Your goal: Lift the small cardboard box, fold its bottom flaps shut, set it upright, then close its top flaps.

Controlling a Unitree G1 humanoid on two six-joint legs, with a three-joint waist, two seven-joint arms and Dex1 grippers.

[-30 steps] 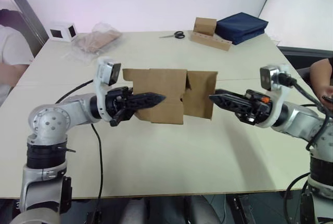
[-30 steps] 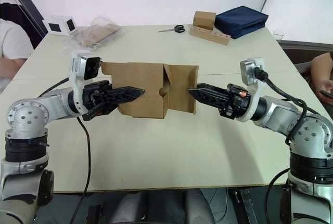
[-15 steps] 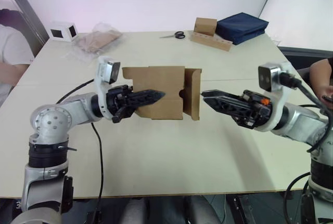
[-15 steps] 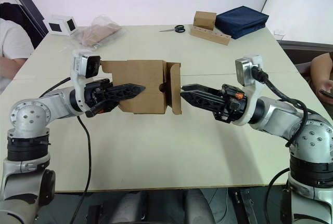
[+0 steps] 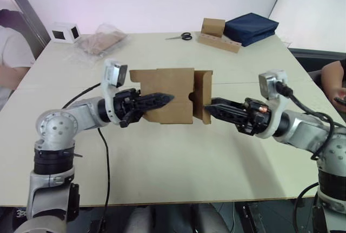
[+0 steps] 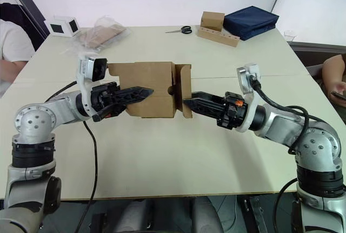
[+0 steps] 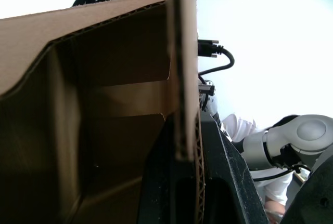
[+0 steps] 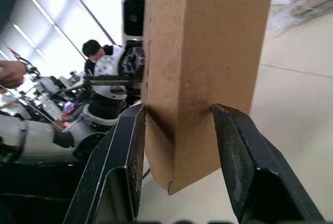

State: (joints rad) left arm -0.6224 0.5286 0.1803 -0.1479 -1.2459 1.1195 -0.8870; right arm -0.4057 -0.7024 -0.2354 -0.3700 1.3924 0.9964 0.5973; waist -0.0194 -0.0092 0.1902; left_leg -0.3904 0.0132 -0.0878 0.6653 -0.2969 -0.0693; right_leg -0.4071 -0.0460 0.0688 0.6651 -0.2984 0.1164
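The small cardboard box (image 5: 165,95) hangs above the table (image 5: 162,157), lying on its side with its ends facing left and right. My left gripper (image 5: 165,99) is shut on the box's near wall (image 7: 182,78), with one black finger (image 7: 223,177) pressed against the cardboard. My right gripper (image 5: 212,105) is at the box's right end. It is open, and its two fingers (image 8: 125,167) straddle the edge of the right-end flap (image 8: 203,63). That flap (image 6: 184,90) stands nearly folded against the box's end.
At the back of the table are a white cube with dark windows (image 5: 65,31), a plastic bag (image 5: 100,41), scissors (image 5: 181,37), a taller brown box on a cardboard strip (image 5: 216,33) and a navy bag (image 5: 250,27). A person (image 5: 11,60) sits at the left and an arm (image 5: 334,79) shows at the right.
The right gripper has moved left up to the box, and the right-end flap has swung from spread wide to nearly folded in. The left gripper still holds the box.
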